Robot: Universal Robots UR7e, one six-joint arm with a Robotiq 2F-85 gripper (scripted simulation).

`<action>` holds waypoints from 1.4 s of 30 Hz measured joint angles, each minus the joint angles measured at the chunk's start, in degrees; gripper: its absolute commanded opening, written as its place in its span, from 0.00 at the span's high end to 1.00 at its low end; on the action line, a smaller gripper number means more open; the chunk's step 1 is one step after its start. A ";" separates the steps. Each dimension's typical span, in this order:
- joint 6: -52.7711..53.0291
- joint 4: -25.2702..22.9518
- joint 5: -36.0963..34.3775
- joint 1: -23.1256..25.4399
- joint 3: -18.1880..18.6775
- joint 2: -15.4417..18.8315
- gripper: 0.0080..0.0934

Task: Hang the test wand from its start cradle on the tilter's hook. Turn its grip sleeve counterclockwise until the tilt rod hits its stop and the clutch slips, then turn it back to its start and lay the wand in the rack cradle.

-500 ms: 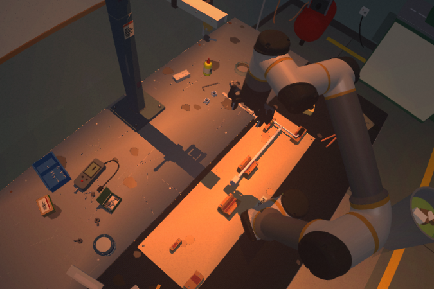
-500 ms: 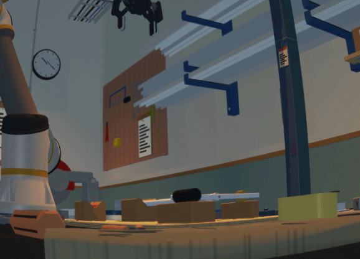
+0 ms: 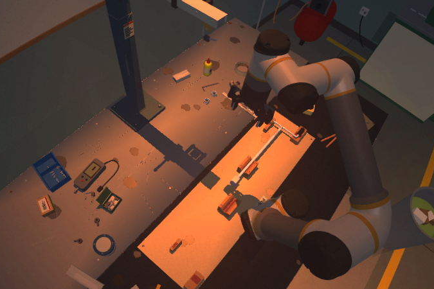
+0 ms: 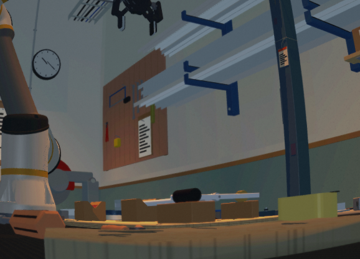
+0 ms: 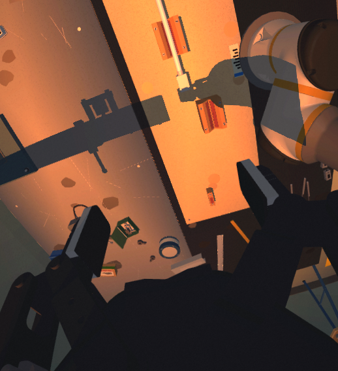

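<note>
My gripper [image 3: 249,105] [image 4: 137,20] [image 5: 170,204] is open and empty, high above the far end of the orange board. The test wand [image 3: 258,156] [image 5: 172,41] is a thin white rod. It lies along the board in an orange cradle [image 3: 248,166] [image 5: 170,36]. Its black grip sleeve [image 4: 187,195] shows in the second side camera, resting on the brown blocks. A second orange cradle [image 3: 228,204] [image 5: 211,114] sits empty past the wand's white tip. The tilter fixture [image 3: 297,133] is at the board's far end, partly hidden by my arm.
Behind the work a blue post [image 3: 127,58] stands on a base plate. My own arm base [image 3: 272,218] sits right of the board. Loose items lie on the bench to the left: a blue tray [image 3: 51,171], a handheld meter [image 3: 89,173], a tape ring [image 3: 104,244].
</note>
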 measured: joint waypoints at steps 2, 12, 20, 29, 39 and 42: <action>0.00 0.00 0.00 0.00 0.00 0.00 0.00; 0.00 0.00 0.00 0.00 0.00 0.00 0.09; 0.00 0.00 0.00 0.00 0.00 0.00 0.28; 0.00 0.00 0.00 0.00 0.00 0.00 0.49; 0.00 0.00 0.00 0.00 0.00 0.00 0.67; 0.00 0.00 0.00 0.00 0.00 0.00 0.67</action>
